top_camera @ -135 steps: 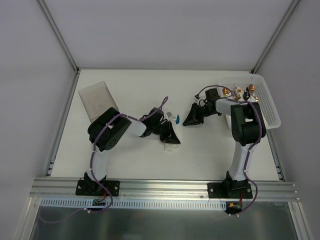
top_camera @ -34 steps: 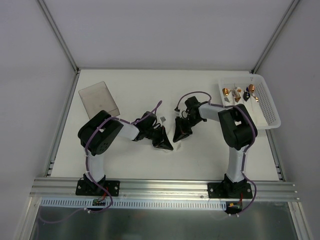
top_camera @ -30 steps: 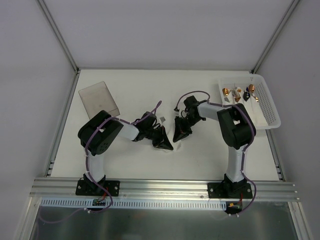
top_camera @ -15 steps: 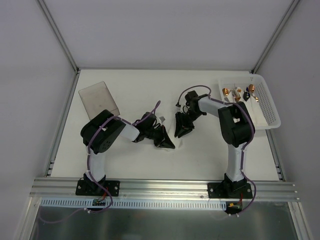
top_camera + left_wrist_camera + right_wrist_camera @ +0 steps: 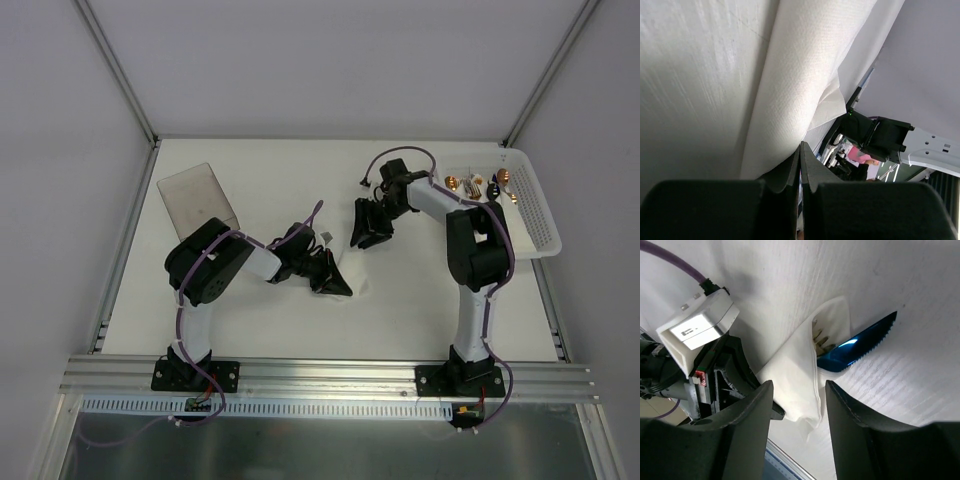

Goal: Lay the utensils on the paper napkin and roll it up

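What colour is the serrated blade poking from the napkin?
The blade is shiny blue; best in right wrist view.

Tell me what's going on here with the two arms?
The paper napkin lies on the table as a loose roll around the utensils; a blue serrated knife blade and some fork tines stick out of one end. The left gripper is shut, apparently pinching the roll's other end. The right gripper hangs open above the roll, holding nothing.

White table [image 5: 400, 310]: smoky plastic sheet [image 5: 197, 198] at ten o'clock, white basket [image 5: 541, 215] at two, rolled paper napkin [image 5: 795, 375] near centre.
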